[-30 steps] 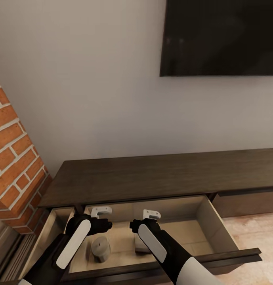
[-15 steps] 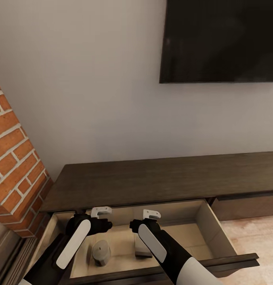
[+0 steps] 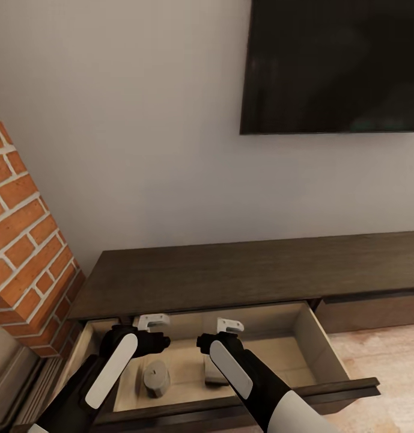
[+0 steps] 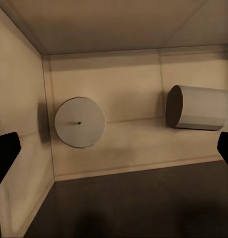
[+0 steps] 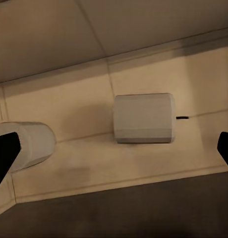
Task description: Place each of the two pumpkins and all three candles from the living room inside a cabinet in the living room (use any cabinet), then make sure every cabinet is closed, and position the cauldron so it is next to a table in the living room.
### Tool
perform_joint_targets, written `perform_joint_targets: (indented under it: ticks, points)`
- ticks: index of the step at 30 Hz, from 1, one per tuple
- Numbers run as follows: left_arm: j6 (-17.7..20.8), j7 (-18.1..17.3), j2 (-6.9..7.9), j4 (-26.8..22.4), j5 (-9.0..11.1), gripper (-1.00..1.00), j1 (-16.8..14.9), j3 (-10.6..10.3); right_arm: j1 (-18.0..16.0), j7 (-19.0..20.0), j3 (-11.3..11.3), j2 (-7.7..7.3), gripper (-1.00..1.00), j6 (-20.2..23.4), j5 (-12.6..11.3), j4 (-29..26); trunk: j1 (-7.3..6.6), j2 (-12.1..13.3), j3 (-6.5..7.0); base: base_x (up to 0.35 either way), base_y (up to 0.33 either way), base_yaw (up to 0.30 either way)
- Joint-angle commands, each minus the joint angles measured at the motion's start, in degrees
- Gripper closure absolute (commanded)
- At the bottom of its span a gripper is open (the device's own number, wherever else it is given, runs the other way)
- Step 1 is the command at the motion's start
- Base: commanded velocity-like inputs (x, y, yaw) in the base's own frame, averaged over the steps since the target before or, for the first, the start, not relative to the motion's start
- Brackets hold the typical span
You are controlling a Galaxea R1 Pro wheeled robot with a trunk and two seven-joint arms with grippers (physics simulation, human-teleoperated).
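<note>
While both arms are hovering over the open pale-wood drawer (image 3: 309,337), two candles are resting inside.
The upright stubby beige-grey candle (image 3: 155,379) is pointing its wick up; the toppled second candle (image 5: 143,119) is lying lengthwise; the left gripper (image 3: 153,322) and right gripper (image 3: 229,326) are reaching forward, fingers spread apart, empty.

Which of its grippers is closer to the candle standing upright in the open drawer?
Left. The left gripper hangs directly above the upright candle; the right gripper is off to its side, above the other candle.

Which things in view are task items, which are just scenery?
Task items:
- upright candle
- tipped candle
- cabinet, its drawer open
- left gripper, right gripper, both empty over the drawer

Scenery:
- TV
- brick column
- wall
</note>
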Motion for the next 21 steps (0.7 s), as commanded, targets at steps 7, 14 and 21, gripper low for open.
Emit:
perform_joint_targets:
  ticks: [7, 14, 21]
  points:
    - [0.1, 0.6, 0.06, -0.1, 0.6, -1.00, 0.0, -0.1, -0.1, -0.4, 0.1, 0.00, -1.00, 0.2, -0.3, -0.1, -1.55, 2.8, 1.21, -0.069, 0.000, 0.000]
    - [0.1, 0.6, 0.08, -0.1, 0.6, -1.00, 0.0, -0.1, -0.1, -0.4, 0.1, 0.00, -1.00, 0.2, -0.3, -0.3, -3.09, 5.6, 2.47, -0.120, 0.000, 0.000]
    - [0.1, 0.6, 0.11, -0.1, 0.6, -1.00, 0.0, -0.1, -0.1, 1.6, 0.0, 0.00, -1.00, 0.2, -0.3, -0.1, -4.63, 8.4, 3.72, -0.009, 0.000, 0.000]
